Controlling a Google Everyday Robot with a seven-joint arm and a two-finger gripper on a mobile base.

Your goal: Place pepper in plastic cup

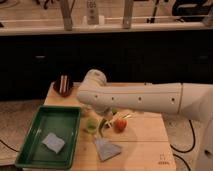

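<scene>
The small translucent light-green plastic cup [91, 125] stands upright on the wooden table, just right of the green tray. A slim green pepper [103, 127] shows right beside the cup's right rim, pointing down below my gripper [108, 118]. My gripper sits under the white arm [135, 97], which hides most of it, between the cup and a round orange-red fruit [120, 124]. I cannot tell whether the pepper is in the gripper's hold or resting on the table.
A green tray [30, 145] with a blue-grey sponge [53, 142] lies at the front left. A small dark cup [63, 85] stands at the back left. A grey-blue cloth [107, 148] lies in front of the cup. The table's wooden top [145, 145] extends to the right.
</scene>
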